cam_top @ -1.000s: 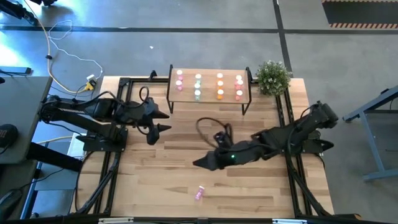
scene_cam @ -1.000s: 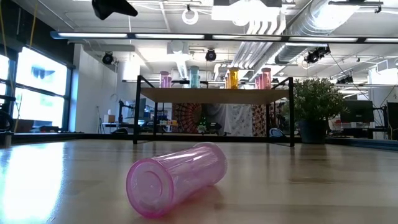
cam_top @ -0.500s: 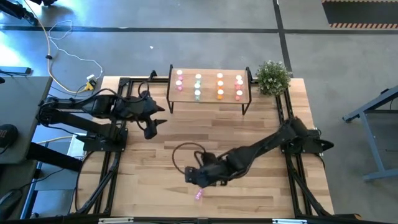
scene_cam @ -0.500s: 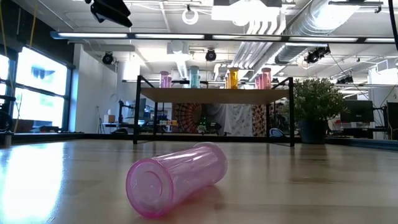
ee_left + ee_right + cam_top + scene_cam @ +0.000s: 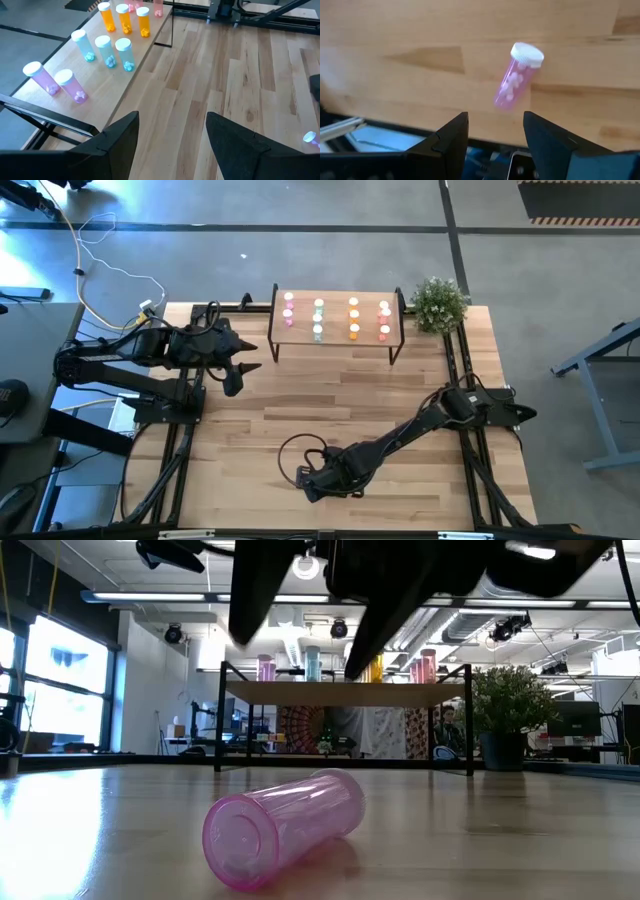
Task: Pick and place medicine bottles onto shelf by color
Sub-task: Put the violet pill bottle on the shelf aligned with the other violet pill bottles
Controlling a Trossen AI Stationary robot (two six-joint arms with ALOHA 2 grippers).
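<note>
The right arm has reached down to the near edge of the light wooden worktop (image 5: 420,500), its open, empty right gripper (image 5: 492,132) now above the lying pink medicine bottle (image 5: 516,76), while the open left gripper (image 5: 170,140) waits near the wood shelf (image 5: 335,340).

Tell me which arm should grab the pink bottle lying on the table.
Right. The right gripper hangs open over the pink bottle, while the left gripper waits near the shelf.

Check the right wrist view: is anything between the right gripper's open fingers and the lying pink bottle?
Nothing: only bare tabletop separates the right gripper from the pink bottle in that view.
</note>
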